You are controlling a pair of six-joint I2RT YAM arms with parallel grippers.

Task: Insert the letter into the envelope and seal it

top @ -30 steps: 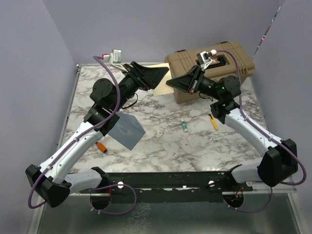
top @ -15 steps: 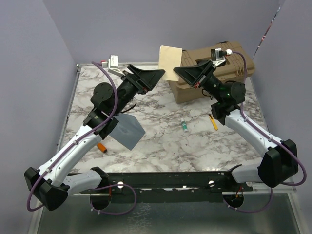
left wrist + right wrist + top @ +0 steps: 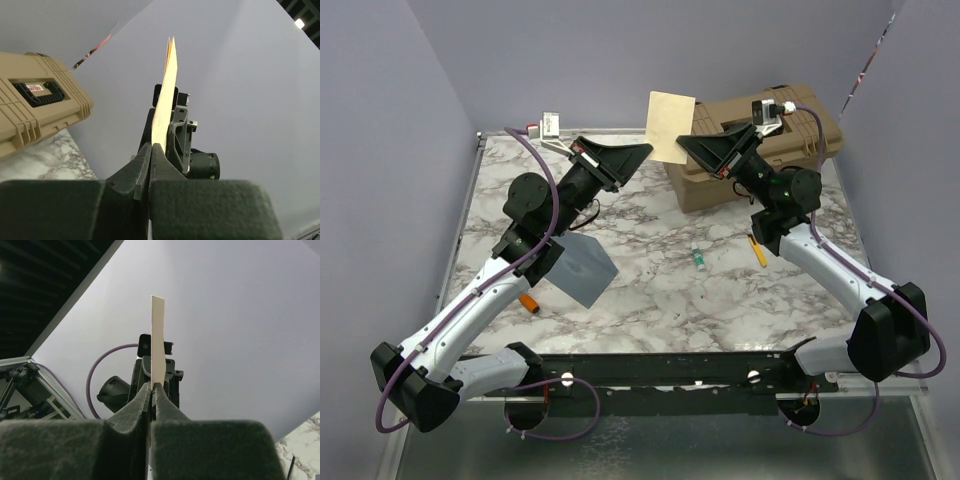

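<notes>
Letter (image 3: 670, 125) sits midair, my left claw (image 3: 646, 151) and right claw (image 3: 681, 143) both pinched on it. Envelope (image 3: 582, 268) looks well above the table (image 3: 650, 290).

Made out no legible writing in any view. Spotted one small label (image 3: 37, 87) on the tan case (image 3: 20, 125), white with a red band, seated in the recess just above the black handle (image 3: 46, 95); could not resolve its print from the left wrist view. Noticed a small white tube (image 3: 699, 258) lying on the marble table (image 3: 650, 290), marked with a green patch, too small to read. Saw only plain cream on the facing side of the letter (image 3: 670, 126) from above.
</notes>
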